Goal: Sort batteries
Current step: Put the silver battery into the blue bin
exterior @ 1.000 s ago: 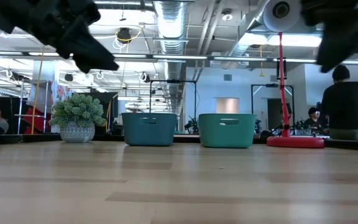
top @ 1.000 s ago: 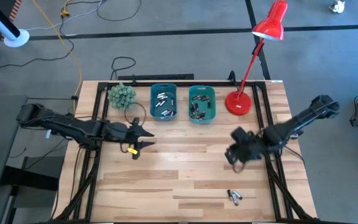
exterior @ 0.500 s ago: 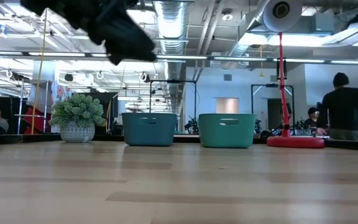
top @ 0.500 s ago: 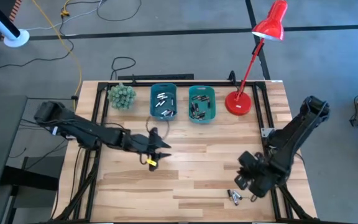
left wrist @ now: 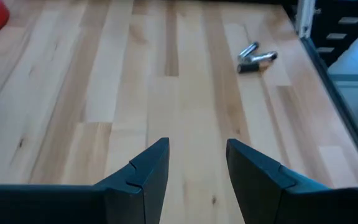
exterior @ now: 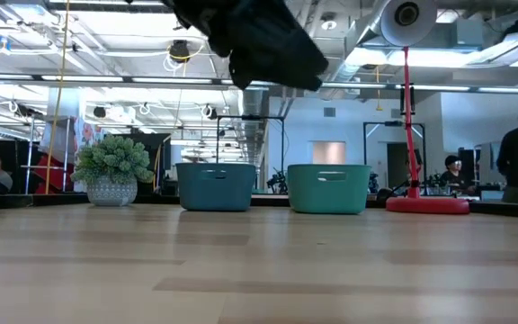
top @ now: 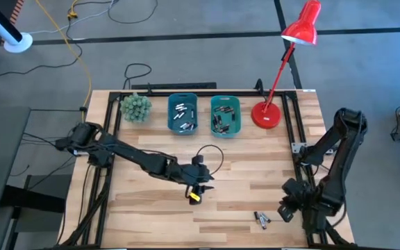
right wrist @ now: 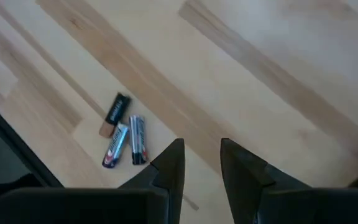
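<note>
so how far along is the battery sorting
Mostly done: both teal bins already hold batteries. Nothing is in hand; the left gripper and right gripper are open and empty. Left to sort: three loose batteries on the table near the right gripper.

Batteries point(right wrist: 122, 137) silver, black with copper end; bins point(top: 183, 114) teal; lamp point(top: 301, 26) red; table point(top: 214, 173) pale wood.

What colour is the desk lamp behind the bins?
Red, the desk lamp; clearest in the high view.
</note>
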`<state>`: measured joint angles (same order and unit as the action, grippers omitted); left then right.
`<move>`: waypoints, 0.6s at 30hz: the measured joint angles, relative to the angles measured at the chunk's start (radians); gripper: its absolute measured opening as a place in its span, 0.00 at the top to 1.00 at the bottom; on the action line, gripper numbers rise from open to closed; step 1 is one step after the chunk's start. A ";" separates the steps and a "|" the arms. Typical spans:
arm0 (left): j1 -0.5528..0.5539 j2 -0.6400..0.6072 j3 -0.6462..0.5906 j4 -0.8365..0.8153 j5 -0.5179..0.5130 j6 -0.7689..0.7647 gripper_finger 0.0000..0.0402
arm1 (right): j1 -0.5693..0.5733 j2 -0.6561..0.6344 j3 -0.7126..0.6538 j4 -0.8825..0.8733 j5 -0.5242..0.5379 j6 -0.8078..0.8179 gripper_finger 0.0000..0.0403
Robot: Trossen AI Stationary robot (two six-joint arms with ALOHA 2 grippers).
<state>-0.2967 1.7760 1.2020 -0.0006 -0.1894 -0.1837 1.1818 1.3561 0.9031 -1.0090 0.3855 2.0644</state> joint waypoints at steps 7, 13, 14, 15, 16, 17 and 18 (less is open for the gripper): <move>-0.045 0.005 0.006 0.011 -0.080 -0.018 0.62 | 0.029 0.114 0.000 0.081 -0.055 0.002 0.71; -0.056 0.005 0.006 0.012 -0.086 -0.025 0.62 | 0.029 0.212 0.000 0.163 -0.056 -0.092 0.71; -0.056 0.005 0.006 0.012 -0.087 -0.035 0.62 | 0.029 0.225 0.000 0.171 -0.056 -0.114 0.71; -0.056 0.005 0.006 0.012 -0.087 -0.050 0.62 | 0.029 0.235 0.000 0.179 -0.056 -0.124 0.71; -0.056 0.005 0.006 0.012 -0.087 -0.066 0.62 | 0.029 0.245 0.000 0.189 -0.056 -0.123 0.71; -0.056 0.005 0.006 0.012 -0.087 -0.082 0.62 | 0.029 0.253 0.000 0.201 -0.056 -0.113 0.71; -0.056 0.005 0.006 0.012 -0.087 -0.096 0.62 | 0.029 0.258 0.000 0.211 -0.057 -0.098 0.70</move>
<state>-0.3523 1.7809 1.2076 0.0112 -0.2768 -0.2792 1.2108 1.6144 0.9031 -0.7985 0.3289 1.9664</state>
